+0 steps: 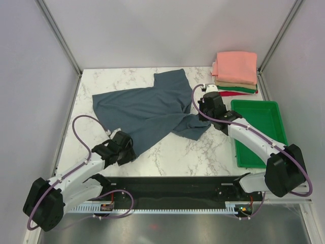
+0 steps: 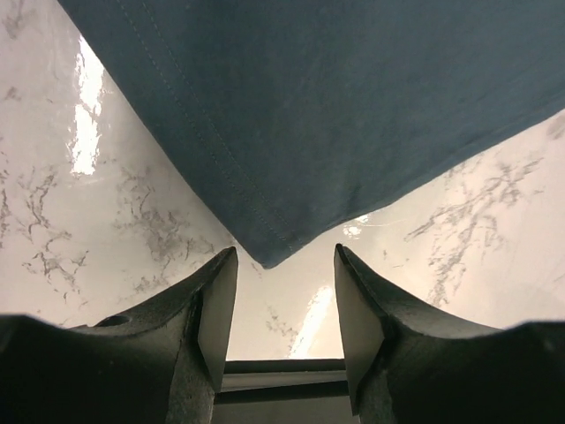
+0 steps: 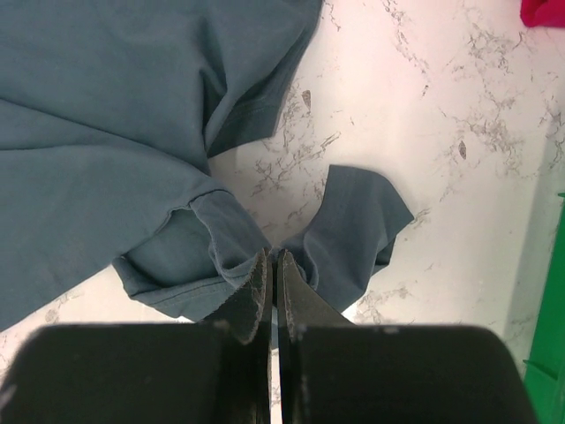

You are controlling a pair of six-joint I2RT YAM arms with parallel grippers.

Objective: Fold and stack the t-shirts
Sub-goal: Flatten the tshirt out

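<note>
The slate blue-grey t-shirt (image 1: 147, 109) lies crumpled and partly spread on the marble table. My right gripper (image 1: 202, 113) is shut on a bunched fold of it near its right edge; in the right wrist view the cloth (image 3: 106, 132) gathers at the gripper (image 3: 274, 261). My left gripper (image 1: 127, 148) is open at the shirt's near-left corner. In the left wrist view that corner (image 2: 309, 115) points between the fingers of the gripper (image 2: 284, 258) without touching them. A folded stack sits back right: salmon-pink (image 1: 236, 66) on tan (image 1: 236, 83), green (image 1: 245, 89) and red (image 1: 237, 93).
A green plastic tray (image 1: 264, 152) stands at the right, under my right arm; its edge shows in the right wrist view (image 3: 549, 353). Metal frame posts stand at the back corners. Bare marble shows in front of the shirt.
</note>
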